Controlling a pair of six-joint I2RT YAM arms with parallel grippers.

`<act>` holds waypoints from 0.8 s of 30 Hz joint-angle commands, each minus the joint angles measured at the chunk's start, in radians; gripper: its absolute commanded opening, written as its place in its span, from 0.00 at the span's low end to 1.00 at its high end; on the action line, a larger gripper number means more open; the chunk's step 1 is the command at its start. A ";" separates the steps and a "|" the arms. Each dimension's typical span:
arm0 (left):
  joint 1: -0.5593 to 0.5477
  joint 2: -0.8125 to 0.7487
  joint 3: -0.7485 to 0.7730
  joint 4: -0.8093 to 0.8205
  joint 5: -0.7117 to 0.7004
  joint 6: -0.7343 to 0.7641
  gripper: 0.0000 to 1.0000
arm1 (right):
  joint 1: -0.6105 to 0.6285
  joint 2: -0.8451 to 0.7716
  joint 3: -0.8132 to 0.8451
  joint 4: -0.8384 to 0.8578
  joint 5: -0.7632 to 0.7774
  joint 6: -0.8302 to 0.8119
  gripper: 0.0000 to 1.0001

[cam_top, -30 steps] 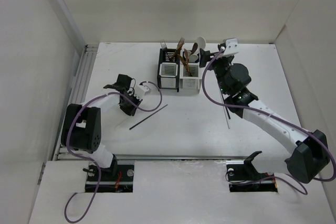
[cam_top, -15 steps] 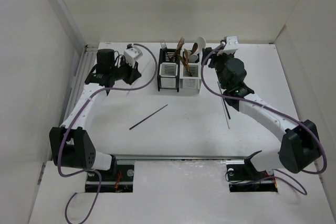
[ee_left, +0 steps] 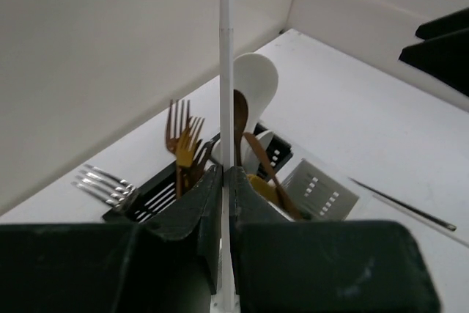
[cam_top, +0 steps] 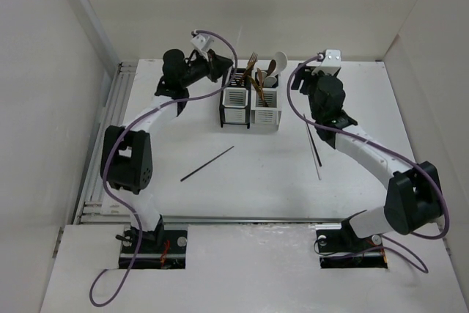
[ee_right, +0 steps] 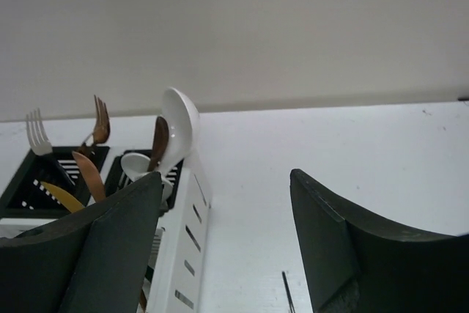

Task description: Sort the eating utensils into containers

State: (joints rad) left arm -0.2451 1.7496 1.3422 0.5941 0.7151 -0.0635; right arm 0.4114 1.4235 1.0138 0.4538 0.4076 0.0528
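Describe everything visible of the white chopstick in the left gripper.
The white chopstick is a thin, straight, smooth stick, plain white and plastic-looking, with a faint step partway along. The left gripper is shut on it, its fingers pinching it from both sides. The stick reaches far past the fingertips and its far end is cut off by the wrist view's top edge. It is held in the air, and in that view it crosses in front of the white spoon. Nothing else visibly touches it.

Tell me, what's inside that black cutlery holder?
A silver fork and copper forks poke out of the black holder, tines up. Its walls hide their handles and anything shorter.
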 commanded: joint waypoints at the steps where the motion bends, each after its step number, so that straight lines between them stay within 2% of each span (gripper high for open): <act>1: -0.045 0.027 -0.002 0.327 0.037 -0.159 0.00 | -0.006 -0.041 0.011 -0.079 0.054 0.016 0.75; 5: -0.066 0.037 -0.064 0.458 -0.023 -0.251 0.00 | -0.026 -0.072 0.011 -0.147 0.077 0.016 0.75; 10: -0.077 0.048 -0.169 0.503 -0.111 -0.208 0.00 | -0.037 -0.123 0.011 -0.176 0.105 -0.005 0.75; 14: -0.077 0.085 -0.189 0.522 -0.144 -0.164 0.00 | -0.046 -0.150 0.002 -0.259 0.114 -0.016 0.75; 17: -0.077 0.125 -0.198 0.523 -0.154 -0.154 0.00 | -0.068 -0.161 0.014 -0.384 0.048 -0.016 0.82; 19: -0.077 0.136 -0.198 0.523 -0.154 -0.154 0.00 | -0.098 -0.125 0.048 -0.542 -0.039 0.017 0.84; 20: -0.077 0.145 -0.207 0.533 -0.154 -0.145 0.00 | -0.132 -0.104 0.072 -0.605 -0.102 0.039 0.83; 21: -0.077 0.154 -0.207 0.533 -0.154 -0.145 0.00 | -0.147 -0.062 0.116 -0.712 -0.131 0.070 0.77; 24: -0.077 0.163 -0.218 0.546 -0.154 -0.145 0.00 | -0.169 -0.006 0.157 -0.815 -0.165 0.084 0.64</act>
State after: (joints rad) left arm -0.3248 1.9236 1.1294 1.0378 0.5663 -0.2211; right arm 0.2630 1.3739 1.1069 -0.1467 0.3325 0.0906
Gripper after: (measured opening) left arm 0.032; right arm 0.657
